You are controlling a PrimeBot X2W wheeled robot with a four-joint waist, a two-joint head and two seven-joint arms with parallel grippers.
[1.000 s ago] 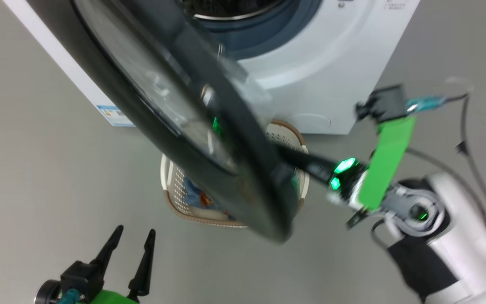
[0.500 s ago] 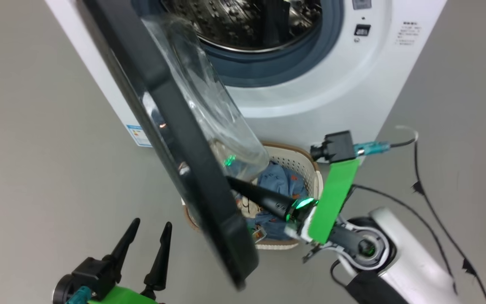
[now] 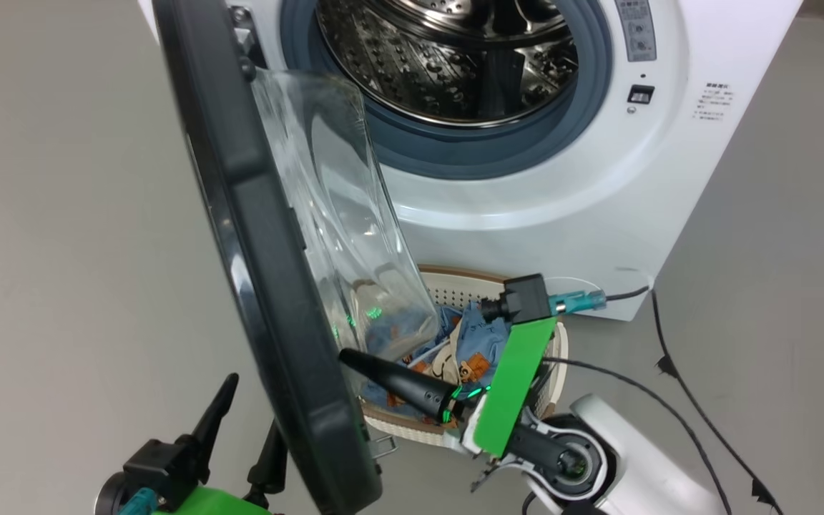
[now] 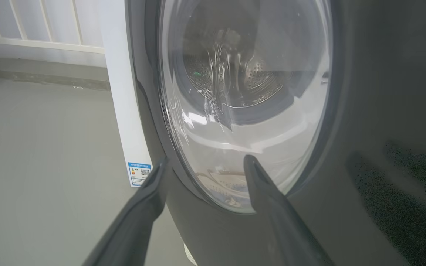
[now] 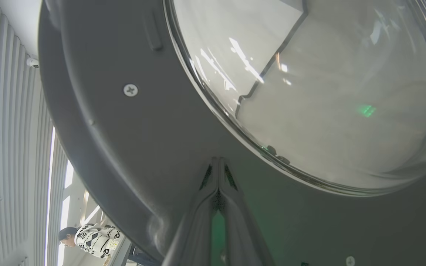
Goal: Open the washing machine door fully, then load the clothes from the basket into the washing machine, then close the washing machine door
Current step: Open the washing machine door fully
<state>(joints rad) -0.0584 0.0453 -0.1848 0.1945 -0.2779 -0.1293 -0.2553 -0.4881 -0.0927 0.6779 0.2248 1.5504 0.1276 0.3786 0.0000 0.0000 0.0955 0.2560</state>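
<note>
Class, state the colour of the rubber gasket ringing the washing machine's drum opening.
Blue-grey. The gasket shows best in the head view.

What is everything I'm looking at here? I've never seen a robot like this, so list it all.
washer: one, white, straight ahead
door: one, black rim with clear glass, swung out on the left
drum: one, steel, inside the washer
basket: one, cream with a brown rim, on the floor before the washer
clothes: one heap, light blue with orange-brown print, in the basket
sticker: one, blue, low on the washer's side
cable: at least one, black, on the floor at the right
floor: grey, all around
person: one, black-and-white patterned top, far off
left claw: one, dark, open, at the door's outer side
right claw: one, dark, shut, tips against the door's inner rim
</note>
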